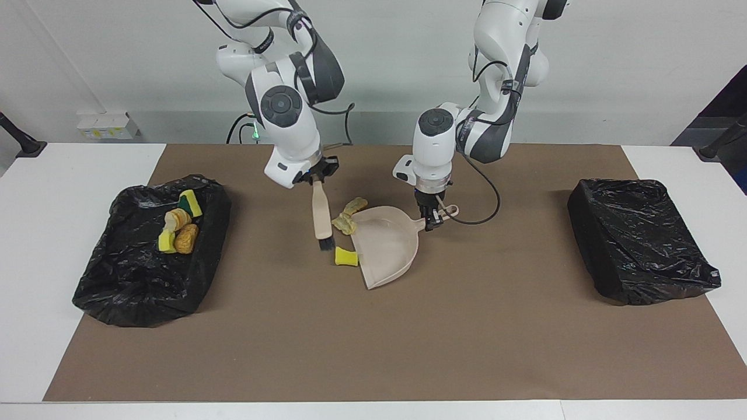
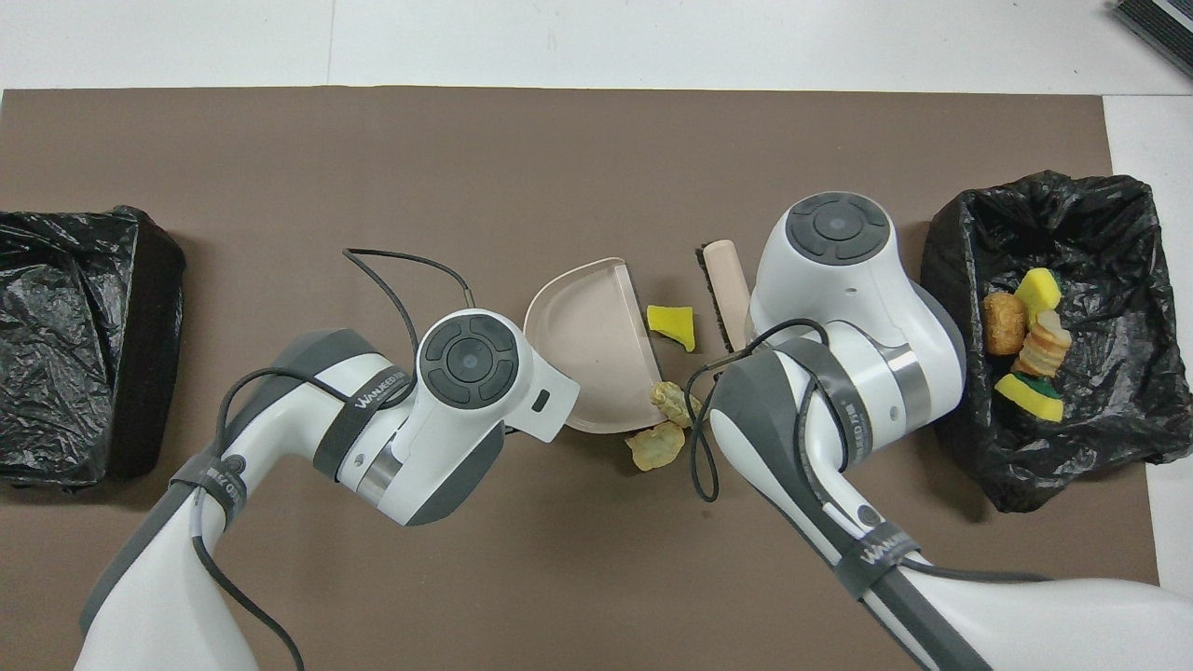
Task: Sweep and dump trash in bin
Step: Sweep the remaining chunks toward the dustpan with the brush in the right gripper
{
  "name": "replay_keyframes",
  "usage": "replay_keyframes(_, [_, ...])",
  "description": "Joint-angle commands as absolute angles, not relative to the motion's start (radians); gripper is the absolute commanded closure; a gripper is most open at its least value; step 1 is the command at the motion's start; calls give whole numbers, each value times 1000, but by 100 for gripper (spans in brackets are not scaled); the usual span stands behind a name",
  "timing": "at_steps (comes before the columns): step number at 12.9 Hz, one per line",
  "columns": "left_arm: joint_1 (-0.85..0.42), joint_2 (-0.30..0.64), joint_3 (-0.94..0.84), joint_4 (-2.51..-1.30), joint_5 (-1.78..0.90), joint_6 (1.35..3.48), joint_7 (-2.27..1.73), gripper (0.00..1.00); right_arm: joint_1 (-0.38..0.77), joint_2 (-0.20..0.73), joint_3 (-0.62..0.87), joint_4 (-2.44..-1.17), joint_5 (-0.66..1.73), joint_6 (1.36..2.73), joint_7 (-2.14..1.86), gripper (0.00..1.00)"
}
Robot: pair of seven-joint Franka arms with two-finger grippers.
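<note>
So the right gripper (image 1: 316,177) is clamped on the handle of a beige hand brush with black bristles (image 1: 320,219), which slants down and away from the robots with the bristle end touching the brown paper mat (image 1: 373,344) just beside the open mouth of the beige plastic dustpan (image 1: 390,248). The left gripper (image 1: 432,222) pinches the dustpan's short handle at the end nearer the robots, and the pan sits flat on the mat in the middle of the table.

Trash status: one yellow sponge chunk (image 1: 346,256) lies on the mat right at the pan's lip, between the lip and the brush bristles. Two tan croissant-like bread pieces (image 1: 349,215) sit together at the corner of the pan nearer the robots, one touching the rim, the other just outside it; in the overhead view (image 2: 664,424) they're on the mat, not in the pan. The pan itself looks bare inside.

The crumpled black bag-lined bin (image 1: 153,256) at the right arm's end of the table already has four bits in it: two yellow sponge chunks and two bread pieces (image 1: 180,224), bunched together. A second black bag-covered bin (image 1: 642,239) sits at the left arm's end, well apart from everything.
</note>
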State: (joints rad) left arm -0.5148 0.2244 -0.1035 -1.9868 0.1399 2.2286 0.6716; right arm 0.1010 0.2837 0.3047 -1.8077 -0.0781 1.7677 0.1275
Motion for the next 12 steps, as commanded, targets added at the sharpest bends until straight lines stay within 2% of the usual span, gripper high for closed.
replay_keyframes(1, [-503, 192, -98, -2026, 149, 2243, 670, 100, 127, 328, 314, -1831, -86, 1805, 109, 100])
replay_keyframes(4, [-503, 192, -98, -2028, 147, 2241, 670, 100, 150, 330, 314, -1900, 82, 1896, 112, 100])
replay_keyframes(8, [-503, 192, -98, -2029, 147, 2241, 673, 100, 192, 330, 314, -1870, 398, 1891, 152, 100])
replay_keyframes(9, [-503, 190, -100, -2029, 147, 2243, 673, 100, 190, 328, 314, -1840, 438, 1867, 170, 100])
replay_keyframes(12, [-489, 193, -100, -2023, 149, 2249, 683, 100, 161, 304, 301, -1711, 420, 1648, 225, 100])
